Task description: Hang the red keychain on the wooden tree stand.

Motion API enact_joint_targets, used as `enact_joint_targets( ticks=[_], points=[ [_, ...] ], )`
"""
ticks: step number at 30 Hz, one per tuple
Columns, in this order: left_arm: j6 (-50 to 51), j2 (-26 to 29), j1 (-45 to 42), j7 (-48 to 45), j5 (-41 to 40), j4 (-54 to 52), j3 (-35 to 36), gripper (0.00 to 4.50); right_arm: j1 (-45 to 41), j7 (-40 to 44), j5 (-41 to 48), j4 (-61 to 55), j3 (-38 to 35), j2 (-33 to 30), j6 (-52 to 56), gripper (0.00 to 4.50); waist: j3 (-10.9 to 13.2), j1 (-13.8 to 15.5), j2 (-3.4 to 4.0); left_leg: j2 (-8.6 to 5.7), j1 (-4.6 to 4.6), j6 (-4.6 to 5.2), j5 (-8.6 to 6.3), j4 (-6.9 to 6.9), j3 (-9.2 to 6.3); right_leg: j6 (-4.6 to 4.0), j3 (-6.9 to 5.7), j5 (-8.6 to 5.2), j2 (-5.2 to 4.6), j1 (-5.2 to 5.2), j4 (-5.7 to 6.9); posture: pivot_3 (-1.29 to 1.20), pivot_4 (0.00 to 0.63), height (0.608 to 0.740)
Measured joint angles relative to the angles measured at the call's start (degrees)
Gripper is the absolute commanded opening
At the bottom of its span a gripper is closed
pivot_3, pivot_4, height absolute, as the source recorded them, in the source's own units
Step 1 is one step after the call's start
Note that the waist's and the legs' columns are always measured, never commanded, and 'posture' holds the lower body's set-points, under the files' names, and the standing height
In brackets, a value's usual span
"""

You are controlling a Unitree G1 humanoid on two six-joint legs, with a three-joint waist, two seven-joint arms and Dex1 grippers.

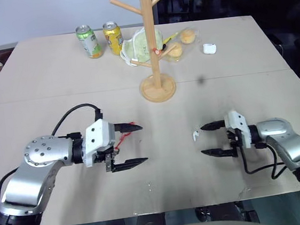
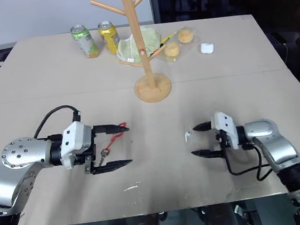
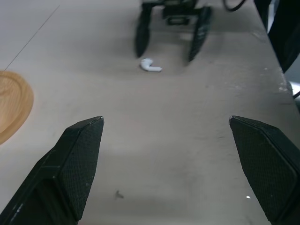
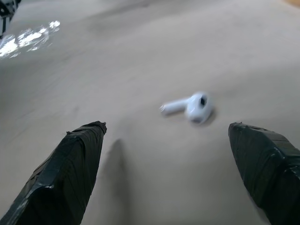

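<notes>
There is one big table (image 1: 51,198) with two grippers over it. The left gripper (image 1: 131,145) has its two black fingers spread wide apart, and they hold nothing. The right gripper (image 1: 213,139) is spread wide too, and it also holds nothing. The two grippers point at each other. There is one red keychain (image 2: 115,133), and it lies flat on the table by the left gripper, partly behind the upper finger. Its small silver key (image 2: 104,152) shows between the two fingers, but it is tiny and hard to make out. There is one wooden tree stand (image 1: 154,47), and it stands upright farther back on the table, well apart from the keychain. Its top is just inside the picture edge. One small white earbud (image 1: 195,135) lies on the table just beside the right gripper's fingertips. At the far side stand two cans (image 1: 99,40), one green and one yellow. Behind the stand lies a pile of bagged food (image 1: 145,43), partly hidden by the pole. One little white case (image 1: 209,48) sits near it.
</notes>
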Motion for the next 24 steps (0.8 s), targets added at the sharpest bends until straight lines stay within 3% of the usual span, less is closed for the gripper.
enact_joint_targets(
  ticks=[20,24],
  points=[
    [-2.88,-0.77,-0.13,-0.14,1.53,1.35,-0.60,4.43,-6.87,2.00,-3.79,10.89,0.54,3.88,-4.79,4.50,0.00,-0.14,0.01,0.07,0.13,-0.12,-0.07,0.87,-0.02,-0.05,0.32,0.01,0.13,-0.03,0.85,0.00,0.150,0.740],
    [-2.75,-1.37,-1.54,0.60,1.52,1.77,-1.37,4.50,-7.65,2.22,-4.89,11.77,0.95,4.59,-5.96,2.81,0.00,-0.11,0.01,0.07,0.13,0.01,0.01,0.91,-0.02,-0.07,0.36,0.03,0.17,-0.02,0.91,0.00,0.150,0.740]
  ],
)
